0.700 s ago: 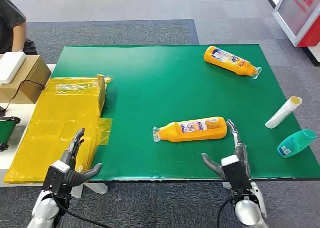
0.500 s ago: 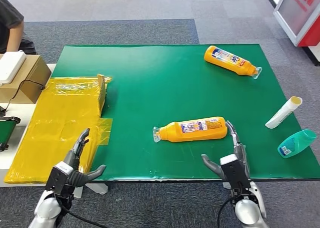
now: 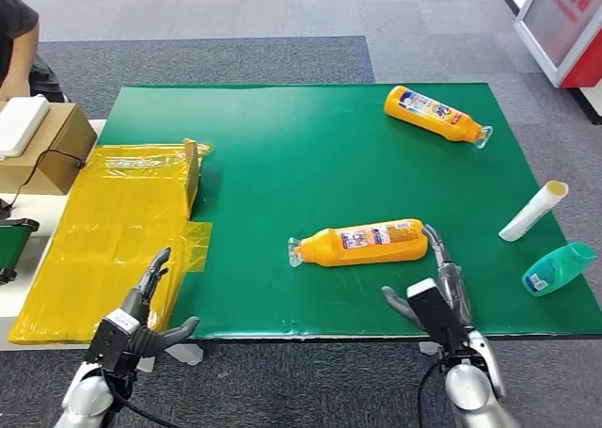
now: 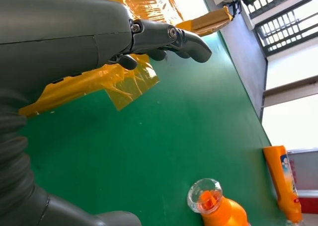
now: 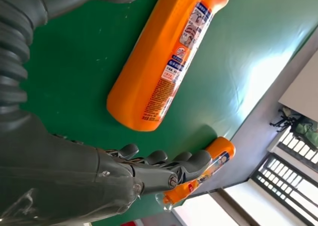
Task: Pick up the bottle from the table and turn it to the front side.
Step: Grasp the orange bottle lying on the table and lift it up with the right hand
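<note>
**Orange bottle left lying flat, both hands held open near the front edge**

Grey carpet [image 3: 248, 14] was seen all around a table covered by a green mat [image 3: 298, 165]; the near orange bottle [image 3: 362, 243] was laid on its side around the middle of the mat, clear cap pointed toward the robot's left, label strip turned up; the bottle was not lifted and nothing was wrapped around it.

The right hand [image 3: 435, 292] was held at the mat's front edge, just beside the bottle's flat base end; its fingers were stretched forward and spread from the thumb, nothing gripped; whether a fingertip was touching the base couldn't be told from the head view; in the right wrist view the fingers [image 5: 165, 161] were seen apart from the bottle [image 5: 165, 62].

The left hand [image 3: 138, 315] was kept low at the front left corner, over the edge of a yellow taped sheet [image 3: 106, 230]; its fingers were apart too, nothing held.

A second orange bottle [image 3: 435, 114] was laid near the far right corner; a white tube [image 3: 532, 211] and a teal bottle [image 3: 557, 267] were parked at the right edge; a cardboard box [image 3: 42, 146] was set off to the left, with a person's arm [image 3: 18, 47] beyond it.
</note>
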